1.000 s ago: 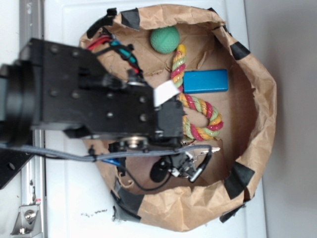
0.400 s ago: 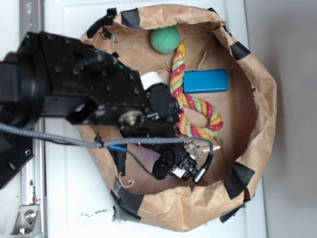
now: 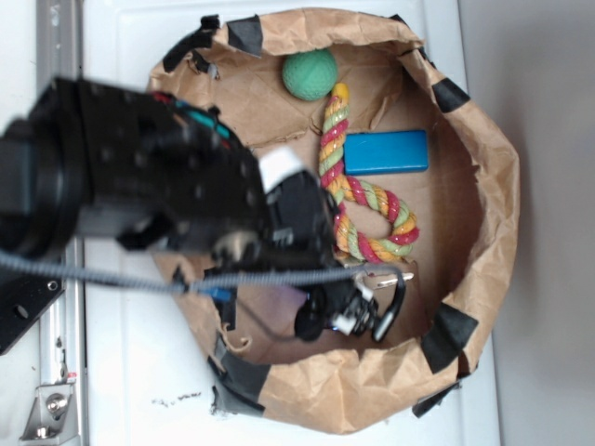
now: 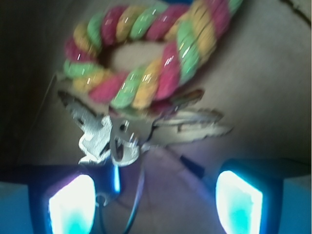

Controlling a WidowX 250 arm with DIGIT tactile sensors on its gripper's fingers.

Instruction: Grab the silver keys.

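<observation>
arm has swung lower since a second ago. gripper now over the keys, jaws apart, nothing held. paper bag holds one green ball, one blue block, one rope toy; keys lie on bag floor touching the rope loop.

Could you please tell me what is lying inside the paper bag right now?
Inside the bag: a green ball, a blue block, a rope toy and the keys right beside its loop. The arm covers the bag's left part, so anything there is hidden.
</observation>
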